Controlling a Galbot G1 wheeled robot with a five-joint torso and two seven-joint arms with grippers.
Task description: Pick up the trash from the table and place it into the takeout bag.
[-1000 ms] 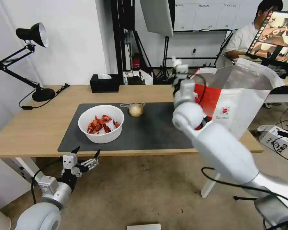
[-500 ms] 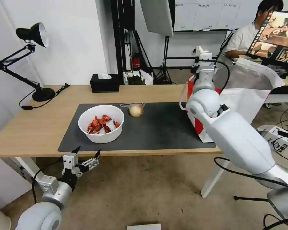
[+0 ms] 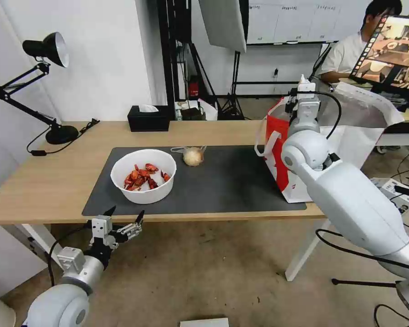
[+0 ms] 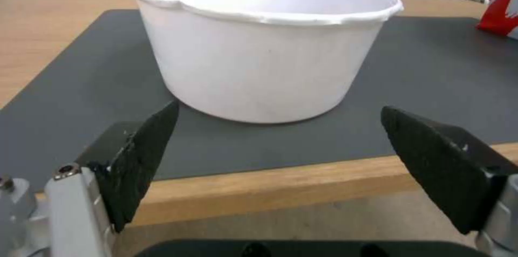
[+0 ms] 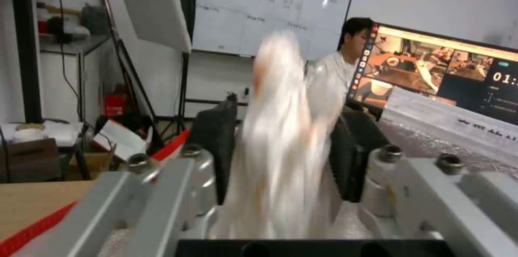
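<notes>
The crumpled white tissue (image 5: 286,139) sits between the fingers of my right gripper (image 5: 286,156), which is opening. That gripper (image 3: 306,86) hangs over the open mouth of the takeout bag (image 3: 350,136), and the bag's foil lining (image 5: 415,143) lies just beyond the fingers. The white bowl (image 3: 143,175) of red shells stands on the dark mat (image 3: 231,186) at the left. Beside it lies the beige wrapped ball (image 3: 193,156). My left gripper (image 3: 122,222) is open, low before the table's front edge, facing the bowl (image 4: 264,46) without touching it.
A black tissue box (image 3: 148,118) and a black desk lamp (image 3: 54,131) stand at the table's (image 3: 41,181) back left. Behind the bag are a monitor and a seated person. The floor lies in front of the table.
My right arm has swung to the right, from above the mat to over the bag's opening, carrying the tissue. The left arm has barely moved.
</notes>
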